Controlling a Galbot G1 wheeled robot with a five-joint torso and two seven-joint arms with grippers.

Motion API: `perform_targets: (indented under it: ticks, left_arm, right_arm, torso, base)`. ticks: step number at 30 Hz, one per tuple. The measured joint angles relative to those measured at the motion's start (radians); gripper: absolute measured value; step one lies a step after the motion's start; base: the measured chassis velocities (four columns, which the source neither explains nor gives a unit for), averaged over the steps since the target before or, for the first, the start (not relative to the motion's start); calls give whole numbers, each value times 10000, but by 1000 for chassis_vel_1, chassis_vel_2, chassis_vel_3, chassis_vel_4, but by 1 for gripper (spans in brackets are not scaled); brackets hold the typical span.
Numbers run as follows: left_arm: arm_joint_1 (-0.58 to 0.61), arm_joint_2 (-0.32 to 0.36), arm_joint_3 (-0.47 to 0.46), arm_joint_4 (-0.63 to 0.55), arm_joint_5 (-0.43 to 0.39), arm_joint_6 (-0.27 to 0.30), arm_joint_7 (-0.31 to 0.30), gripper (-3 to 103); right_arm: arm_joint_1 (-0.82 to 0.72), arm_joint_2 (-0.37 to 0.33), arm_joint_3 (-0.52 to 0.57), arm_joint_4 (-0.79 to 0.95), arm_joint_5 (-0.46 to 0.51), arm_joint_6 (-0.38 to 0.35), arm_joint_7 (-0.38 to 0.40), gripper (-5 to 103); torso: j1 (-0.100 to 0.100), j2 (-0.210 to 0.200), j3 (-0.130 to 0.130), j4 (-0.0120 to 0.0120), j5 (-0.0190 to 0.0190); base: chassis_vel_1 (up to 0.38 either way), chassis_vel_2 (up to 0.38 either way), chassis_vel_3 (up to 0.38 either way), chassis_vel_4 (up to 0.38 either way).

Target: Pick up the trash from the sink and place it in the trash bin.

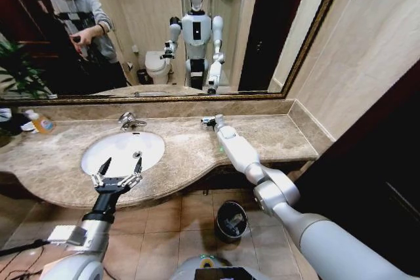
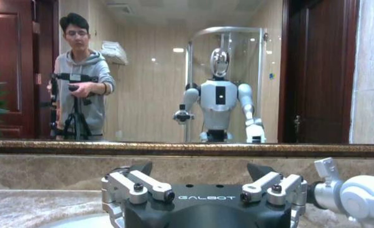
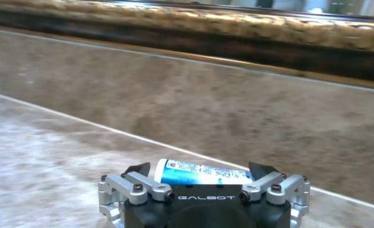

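The robot's arms are glossy silver-white tubes with rounded joints, the left one carrying a small white box and a black cable near the wrist, and each pincer has a black body lettered GALBOT in white, silver finger links with dark screws, and black pointed tips.

Blue-and-white tube; white sink in mottled beige marble counter; black trash bin
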Motion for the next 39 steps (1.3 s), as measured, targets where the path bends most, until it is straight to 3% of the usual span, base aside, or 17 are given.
perform_targets:
  ticks: [11, 19, 21, 28, 39]
  left_arm:
    - [0, 0, 0, 0, 0, 0, 0, 100]
    - [0, 0, 0, 0, 0, 0, 0, 100]
    - [0, 0, 0, 0, 0, 0, 0, 100]
    - [0, 0, 0, 0, 0, 0, 0, 100]
    - [0, 1, 0, 0, 0, 0, 0, 100]
  right_arm:
    - [-661, -392, -793, 1315, 498, -249, 95, 100]
    - [-1715, -1554, -963, 2691, 455, -245, 63, 102]
    - [-1851, -1747, -963, 2819, 357, -190, 69, 98]
    - [-1673, -1658, -969, 2467, 275, 157, 99, 92]
    - [-1522, -1623, -1027, 2335, 284, 432, 74, 92]
  torso:
    - [4, -4, 3, 16, 4]
    - [0, 0, -3, 13, 2]
    - [-1, 1, -4, 13, 1]
    - [1, -2, 3, 0, -2]
    - [6, -7, 8, 8, 1]
  base:
    - [0, 0, 0, 0]
    - [0, 0, 0, 0]
    - [0, 0, 0, 0]
    - [0, 0, 0, 0]
    - [0, 0, 0, 0]
